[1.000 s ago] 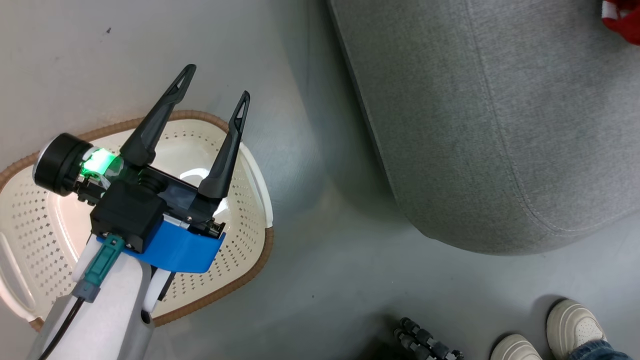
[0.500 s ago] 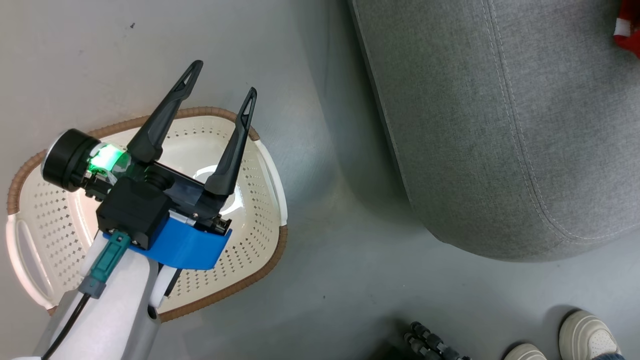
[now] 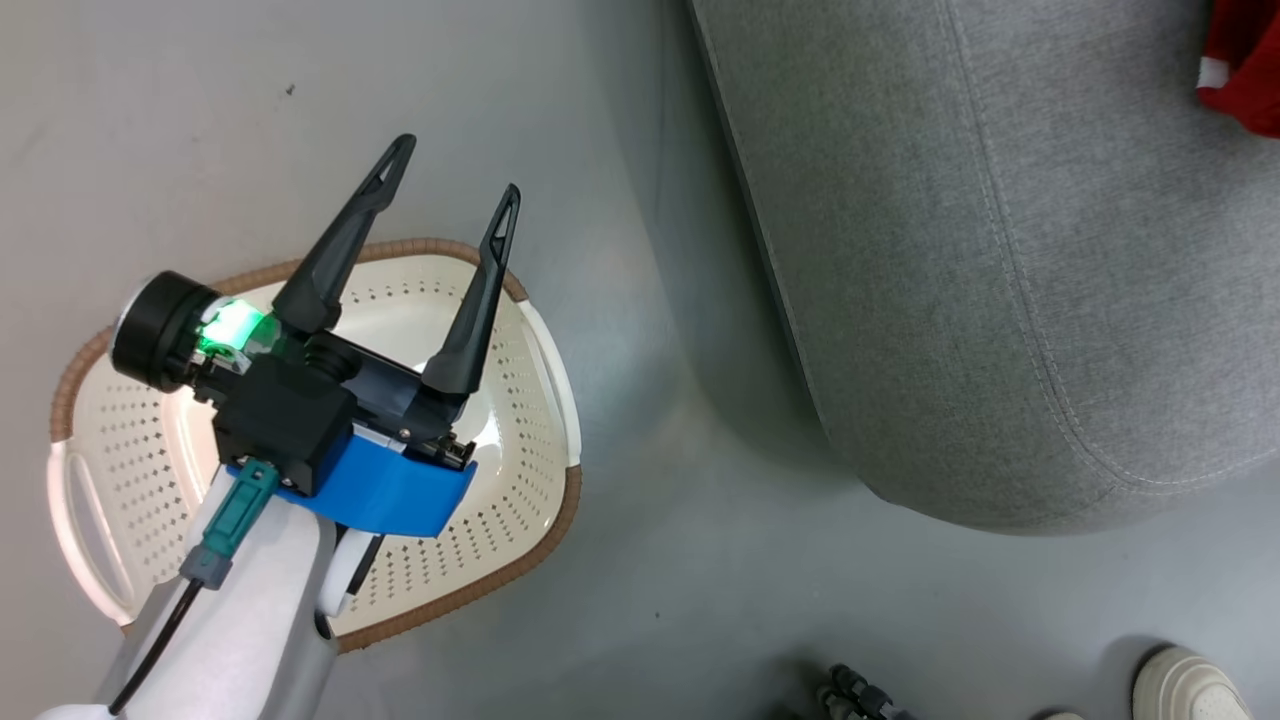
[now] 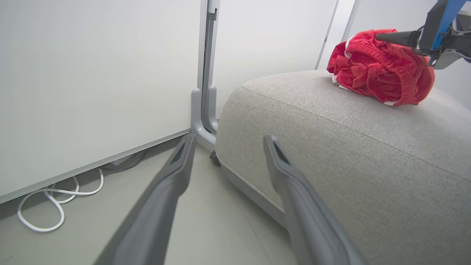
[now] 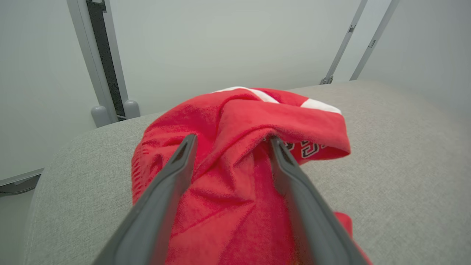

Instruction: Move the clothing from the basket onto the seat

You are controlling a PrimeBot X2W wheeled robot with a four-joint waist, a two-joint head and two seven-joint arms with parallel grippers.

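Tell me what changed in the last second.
The head camera shifted, sliding the whole picture; nothing was grasped or released. The left gripper stays open over the basket, and the clothing stays on the seat.

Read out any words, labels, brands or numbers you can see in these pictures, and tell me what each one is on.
Dark, white-edged lettering on the clothing, beside the right gripper: partly folded under, not readable.
Small white tag at the clothing's edge, left wrist view: too small to read.
The basket, seat and left gripper: no text visible.
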